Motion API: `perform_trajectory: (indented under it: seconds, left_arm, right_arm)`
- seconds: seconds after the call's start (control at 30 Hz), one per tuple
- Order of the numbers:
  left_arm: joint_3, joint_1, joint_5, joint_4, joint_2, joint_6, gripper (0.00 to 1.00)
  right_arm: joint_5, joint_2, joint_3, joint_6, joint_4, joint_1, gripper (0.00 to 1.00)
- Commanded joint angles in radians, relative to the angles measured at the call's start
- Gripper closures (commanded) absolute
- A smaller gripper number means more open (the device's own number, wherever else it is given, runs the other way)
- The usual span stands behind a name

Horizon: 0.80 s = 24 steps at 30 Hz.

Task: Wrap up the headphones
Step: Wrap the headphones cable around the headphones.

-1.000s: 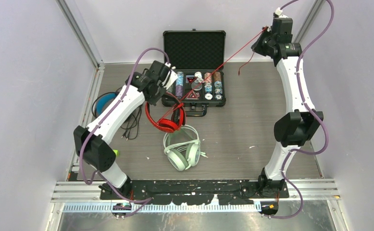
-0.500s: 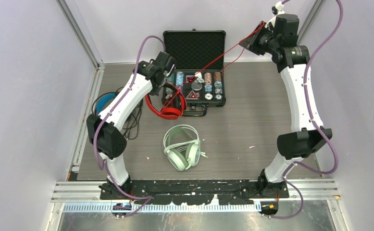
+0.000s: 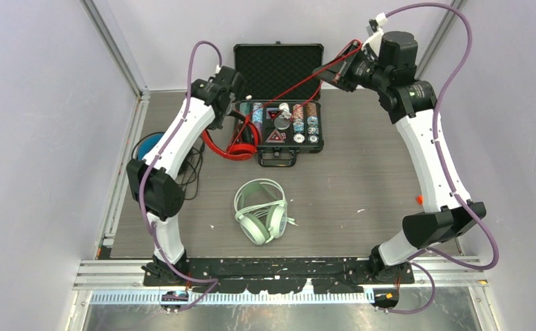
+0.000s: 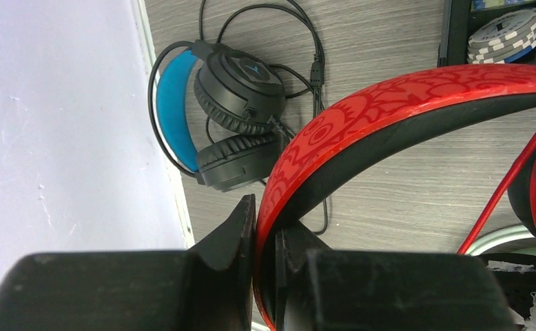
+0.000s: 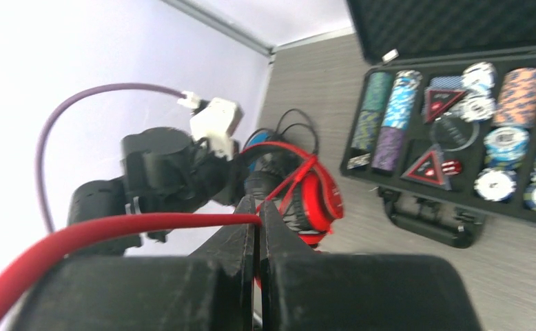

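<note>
The glossy red headphones (image 3: pixel 232 147) hang by the case's left front corner, their patterned headband (image 4: pixel 417 96) pinched between my left gripper's (image 4: pixel 265 215) jaws. The left gripper (image 3: pixel 238 123) points down at them. Their red cable (image 3: pixel 289 88) runs taut up across the open case to my right gripper (image 3: pixel 334 70), which is shut on the cable (image 5: pixel 114 231) at its fingertips (image 5: pixel 258 207). The mint-green headphones (image 3: pixel 261 211) lie at the table's middle with their white cable bundled. The black headphones with blue lining (image 4: pixel 227 110) lie by the left wall (image 3: pixel 148 146), black cable loose.
An open black case (image 3: pixel 277 65) of poker chips (image 5: pixel 506 141) stands at the back centre, its handle (image 3: pixel 277 160) toward me. Lilac walls close in on the left, back and right. The left arm (image 5: pixel 169 172) shows in the right wrist view.
The left arm carried the red headphones back and left, toward the case's corner. The right gripper swung left over the case lid with the cable still in it.
</note>
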Motion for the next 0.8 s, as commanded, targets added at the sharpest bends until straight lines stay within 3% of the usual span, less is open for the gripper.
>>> perform_trajectory:
  seconds: [0.0,0.37,0.77]
  left_arm:
    - [0.015,0.022,-0.092,-0.041,0.010,-0.038,1.00]
    - [0.032,0.071,-0.073,-0.002,-0.002,-0.167,1.00]
    - [0.011,0.172,0.127,0.135,-0.089,-0.337,1.00]
  right_arm:
    - [-0.032,-0.061,0.077,0.107,0.126,0.038,1.00]
    - [0.041,-0.132,-0.099,0.406,0.341,0.301,1.00]
    - [0.249,-0.165,-0.226,0.393,0.372,0.675,0.99]
